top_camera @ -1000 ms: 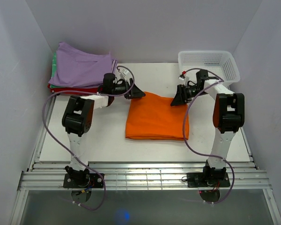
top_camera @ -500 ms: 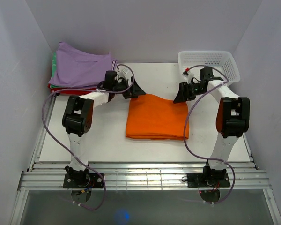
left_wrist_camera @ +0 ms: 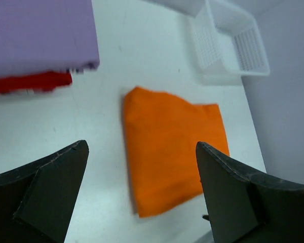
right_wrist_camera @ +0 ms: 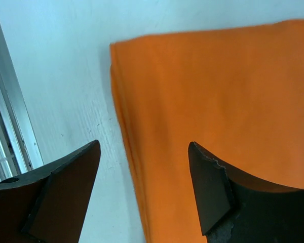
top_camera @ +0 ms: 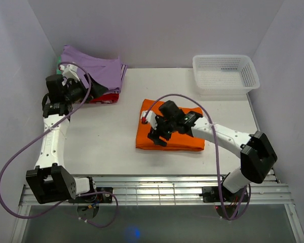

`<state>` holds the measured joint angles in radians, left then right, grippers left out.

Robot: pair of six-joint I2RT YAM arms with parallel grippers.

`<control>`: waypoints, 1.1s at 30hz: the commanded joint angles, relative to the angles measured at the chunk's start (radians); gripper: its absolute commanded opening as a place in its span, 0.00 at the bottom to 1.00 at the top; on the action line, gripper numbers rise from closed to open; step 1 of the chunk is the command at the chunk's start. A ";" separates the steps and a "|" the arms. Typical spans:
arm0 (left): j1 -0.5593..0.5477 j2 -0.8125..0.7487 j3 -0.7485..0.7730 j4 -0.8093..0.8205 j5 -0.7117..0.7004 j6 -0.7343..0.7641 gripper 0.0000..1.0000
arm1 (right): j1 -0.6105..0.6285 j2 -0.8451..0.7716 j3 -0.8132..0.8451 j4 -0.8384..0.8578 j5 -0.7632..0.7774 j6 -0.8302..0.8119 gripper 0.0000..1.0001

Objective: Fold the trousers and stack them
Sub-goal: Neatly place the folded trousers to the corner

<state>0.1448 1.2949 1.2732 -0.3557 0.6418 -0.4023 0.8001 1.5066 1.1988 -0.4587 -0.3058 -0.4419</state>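
The orange trousers [top_camera: 185, 143] lie folded into a rectangle at the table's middle. They also show in the left wrist view [left_wrist_camera: 172, 147] and the right wrist view [right_wrist_camera: 218, 101]. My right gripper [top_camera: 157, 135] reaches across them. It is open and empty, low over their near-left edge [right_wrist_camera: 144, 146], with one finger [right_wrist_camera: 66, 187] over the table and the other over the cloth. My left gripper [top_camera: 88, 92] is open and empty, raised at the far left by the garment stack, well apart from the trousers [left_wrist_camera: 142, 146].
A lilac-purple folded garment [top_camera: 88, 66] tops a stack at the far left, with red [top_camera: 104, 98] and green [top_camera: 57, 63] garments under it. A white mesh basket [top_camera: 225, 73] stands at the far right. Metal rails [right_wrist_camera: 5, 126] run along the table's near edge.
My left gripper has swung away from the trousers' far-left corner to the purple stack. My right gripper has moved from the far-right corner across to the near-left edge. The trousers lie still.
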 commanded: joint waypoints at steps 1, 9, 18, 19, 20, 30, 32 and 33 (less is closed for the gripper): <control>-0.014 -0.089 -0.167 -0.206 0.048 0.054 0.98 | 0.114 0.044 -0.073 0.083 0.223 -0.038 0.76; -0.010 -0.187 -0.466 -0.132 0.133 -0.090 0.98 | 0.186 0.164 -0.153 0.207 0.300 -0.040 0.78; -0.027 -0.091 -0.572 -0.029 0.003 -0.253 0.98 | 0.194 0.267 -0.252 0.350 0.404 -0.084 0.48; -0.046 -0.080 -0.575 -0.022 -0.025 -0.268 0.98 | 0.194 0.279 -0.260 0.388 0.407 -0.084 0.34; -0.060 -0.071 -0.578 -0.014 -0.039 -0.279 0.98 | 0.195 0.279 -0.266 0.411 0.409 -0.083 0.18; -0.313 0.131 -0.623 0.291 -0.097 -0.447 0.98 | 0.154 0.095 -0.297 0.517 0.174 0.011 0.08; -0.327 0.209 -0.594 0.337 -0.088 -0.481 0.98 | 0.152 0.080 -0.291 0.502 0.162 0.031 0.08; -0.347 0.231 -0.586 0.348 -0.079 -0.493 0.98 | 0.148 0.076 -0.289 0.493 0.142 0.038 0.08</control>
<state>-0.1768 1.4796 0.6529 -0.1318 0.5671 -0.8242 0.9466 1.6375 0.9005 -0.0090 -0.0471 -0.4591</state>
